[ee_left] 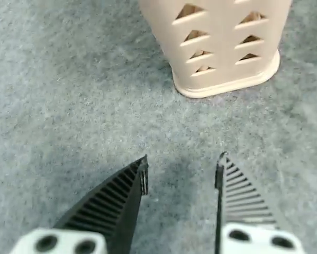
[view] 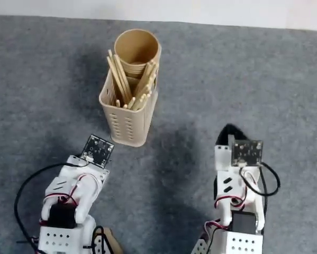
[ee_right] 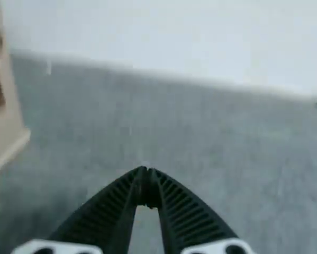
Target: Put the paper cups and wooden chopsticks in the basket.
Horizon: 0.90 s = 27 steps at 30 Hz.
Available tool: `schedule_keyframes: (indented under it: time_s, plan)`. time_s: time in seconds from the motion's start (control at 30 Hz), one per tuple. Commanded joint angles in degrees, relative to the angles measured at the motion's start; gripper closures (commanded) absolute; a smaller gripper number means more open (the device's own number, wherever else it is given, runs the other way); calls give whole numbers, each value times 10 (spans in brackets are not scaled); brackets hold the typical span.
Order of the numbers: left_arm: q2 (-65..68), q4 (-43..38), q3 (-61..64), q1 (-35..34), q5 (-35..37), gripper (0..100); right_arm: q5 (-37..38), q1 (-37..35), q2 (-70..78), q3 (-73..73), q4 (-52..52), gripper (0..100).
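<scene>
Chopsticks (view: pixel 121 79) are held by neither gripper. The left gripper (ee_left: pixel 183 159) is spread wide with nothing between its jaws, low over the grey mat (ee_left: pixel 68 95). The basket (ee_left: pixel 222 47) stands just ahead of it, near but apart. The right gripper (ee_right: pixel 146 177) is closed tip to tip on nothing and is pointed out over the mat, with the basket's corner off to one side, well apart. Farther out, in the high view, the basket is seen upright beyond the two arms. The chopsticks are bunched, leaning, in its near part, and the cups (view: pixel 138 47) are nested mouth up at its far end. How many cups are stacked cannot be told; perhaps several, to judge by the rims. Every cup and chopstick that can be seen is inside the basket, so the task is judged done or all but done, and the step in hand is taken to be the parking of the arms. For that to be done well, the left arm should be drawn straight back rather than swung. The basket is tall, narrow and loaded with leaning sticks, and could be tipped by a nudge at its foot.
</scene>
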Motion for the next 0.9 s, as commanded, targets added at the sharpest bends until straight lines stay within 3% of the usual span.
schedule_keyframes:
  time_s: [0.0,0.4,0.87]
  plan:
    - [-2,-5,10,8,-3,769,2,7,-2,81,92,994]
    - [-2,-5,10,8,-3,769,5,7,-2,80,358,994]
    - [-2,-5,10,8,-3,769,5,14,-4,80,387,994]
